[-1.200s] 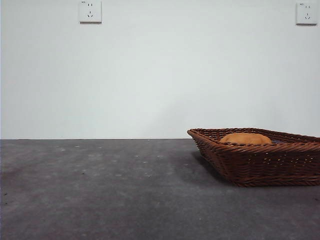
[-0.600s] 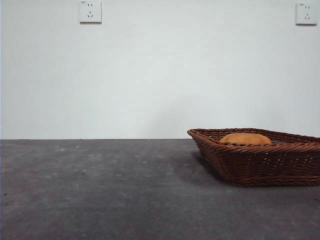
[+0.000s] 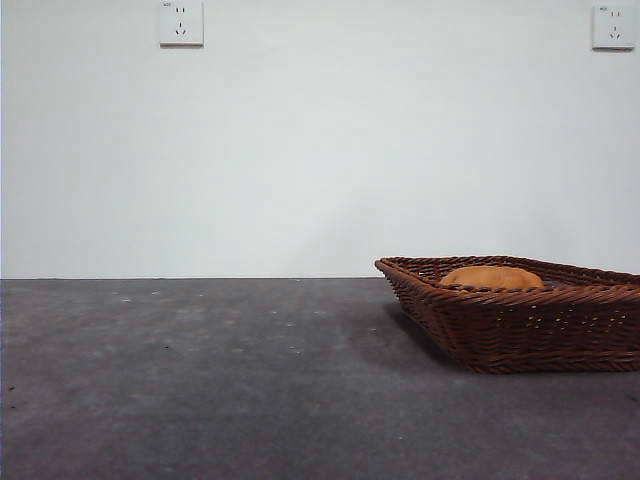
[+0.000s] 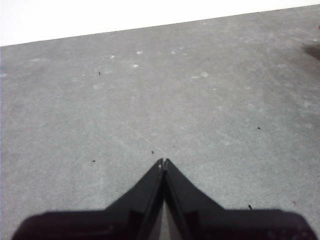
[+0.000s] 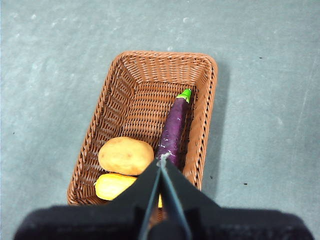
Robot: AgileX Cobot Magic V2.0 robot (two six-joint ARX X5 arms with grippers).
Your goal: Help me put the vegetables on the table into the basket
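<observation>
**All three vegetables lying in the basket; both hands clenched and empty**

The table [image 3: 200,380] is sitting dark grey and matte, flecked with pale specks. The basket [image 5: 202,105] is standing on it, at the right in the front view. Inside, the eggplant [image 5: 173,127] is lying along one long wall, green stem toward the far end. The potato [image 5: 125,155] is resting beside it, and the corn cob [image 5: 112,185] is lying just next to the potato at the near end. My right hand [image 5: 162,161] is hovering above the basket, jaws pressed together, gripping nothing. My left hand [image 4: 163,162] is hanging over bare table, jaws likewise closed on nothing.
</observation>
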